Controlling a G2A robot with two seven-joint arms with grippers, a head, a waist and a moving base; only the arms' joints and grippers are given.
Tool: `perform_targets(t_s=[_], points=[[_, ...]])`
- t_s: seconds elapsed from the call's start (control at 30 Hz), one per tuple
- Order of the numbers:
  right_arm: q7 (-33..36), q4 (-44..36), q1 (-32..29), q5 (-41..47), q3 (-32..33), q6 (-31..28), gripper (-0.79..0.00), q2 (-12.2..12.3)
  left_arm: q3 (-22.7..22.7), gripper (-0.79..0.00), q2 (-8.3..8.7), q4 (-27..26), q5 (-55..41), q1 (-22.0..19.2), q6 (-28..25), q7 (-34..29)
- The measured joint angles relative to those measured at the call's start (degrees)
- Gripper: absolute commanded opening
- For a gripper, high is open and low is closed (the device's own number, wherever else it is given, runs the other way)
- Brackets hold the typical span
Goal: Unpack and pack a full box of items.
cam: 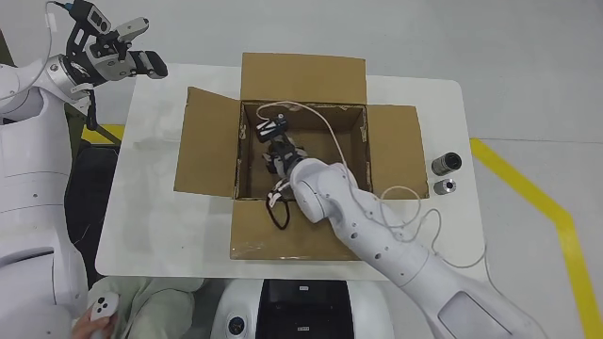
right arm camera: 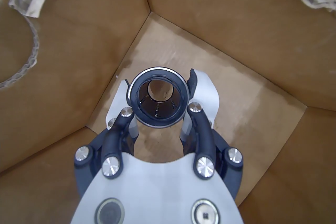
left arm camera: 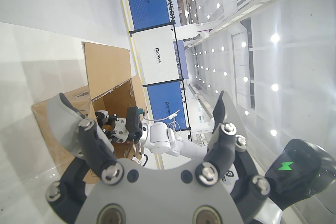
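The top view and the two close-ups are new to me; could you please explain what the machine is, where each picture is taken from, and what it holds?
This is a two-armed robot at a white table. The top view looks down from above its arms; each other picture comes from a wrist camera. An open cardboard box stands on the table, two metal cylinders beside it. The right gripper, down inside the box, is opening around a hollow metal sleeve. The left gripper is open and empty, near the table's corner.

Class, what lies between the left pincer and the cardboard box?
Bare white table, seen in the top view, separates the left pincer from the cardboard box.
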Motion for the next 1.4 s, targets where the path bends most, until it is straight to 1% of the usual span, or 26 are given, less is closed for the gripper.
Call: perform_targets(t_s=[0.13,0.17,0.27,0.33,0.5,0.63,0.83,1.07,1.4], points=[[0.1,1.0,0.2,-0.5,-0.4,0.0,-0.397,-0.5,0.0,0.000,0.00,0.0,0.0,0.0,0.0,0.0],[0.1,1.3,0.1,-0.6,-0.5,0.0,-0.354,-0.7,0.0,0.000,0.00,0.0,0.0,0.0,0.0,0.0],[0.1,1.8,0.1,-1.0,-0.5,-0.1,-0.191,-1.0,0.0,0.000,0.00,0.0,0.0,0.0,0.0,0.0],[0.1,2.0,0.0,-1.1,-0.3,-0.1,-0.157,-1.1,0.0,0.000,0.00,0.0,0.0,0.0,0.0,0.0],[0.1,1.3,-0.6,-1.5,0.5,-0.1,-0.157,-1.3,0.0,0.000,0.00,0.0,0.0,0.0,0.0,0.0],[0.1,-1.8,-2.0,-1.9,2.1,-0.1,-0.148,-1.1,0.0,0.000,0.00,0.0,0.0,0.0,0.0,0.0],[1.1,-9.5,-5.6,-3.8,5.7,-0.9,-0.135,0.1,0.0,0.000,0.00,0.0,0.0,0.0,0.0,0.0],[2.7,-20.5,-10.9,-5.9,9.5,-3.0,-0.135,1.4,0.0,0.000,0.00,0.0,0.0,0.0,0.0,0.0],[3.2,-30.2,-17.2,-8.8,13.8,-5.7,-0.132,2.8,0.0,0.000,0.00,0.0,0.0,0.0,0.0,0.0]])
